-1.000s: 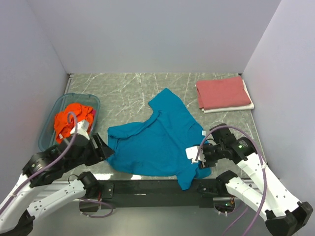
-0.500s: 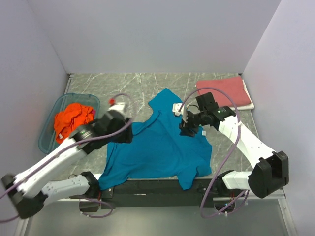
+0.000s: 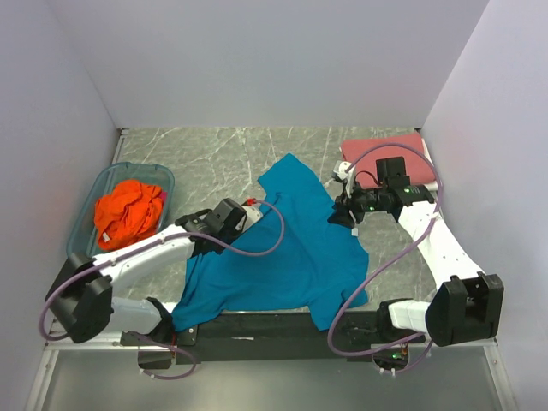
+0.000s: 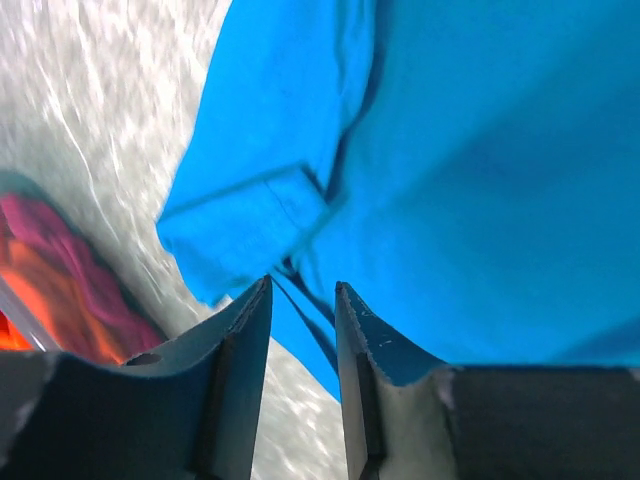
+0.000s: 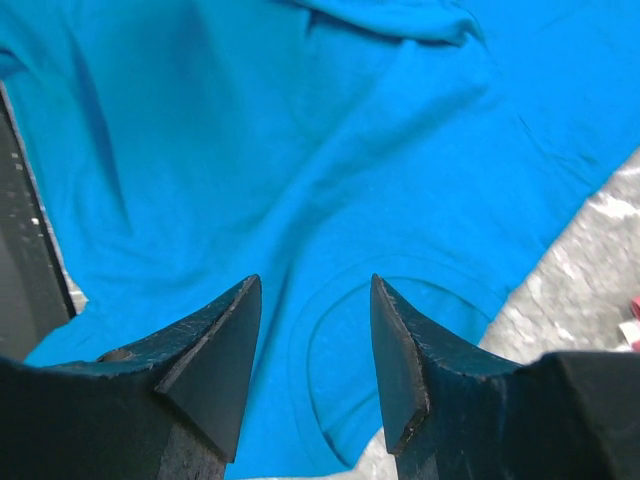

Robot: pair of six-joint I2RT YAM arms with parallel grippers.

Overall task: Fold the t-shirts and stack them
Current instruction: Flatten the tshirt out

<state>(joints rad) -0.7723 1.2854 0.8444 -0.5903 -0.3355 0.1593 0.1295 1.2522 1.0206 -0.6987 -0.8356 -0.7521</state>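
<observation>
A teal t-shirt lies spread in the middle of the table. My left gripper is down at its hem's back corner. The jaws stand narrowly apart, with a thin hem edge running between them. My right gripper hangs open just above the shirt's collar, with nothing between its fingers. An orange t-shirt is bunched in the tub. A dusty red t-shirt lies folded at the back right, partly behind my right arm.
The translucent blue tub stands at the left edge of the table. Grey walls close in the left, back and right. The teal shirt's near sleeve hangs over the black rail at the near edge.
Both arms swung from the near edge onto the teal shirt. The left gripper dropped onto the hem's back corner and its jaws narrowed. The right gripper moved back to the collar.
</observation>
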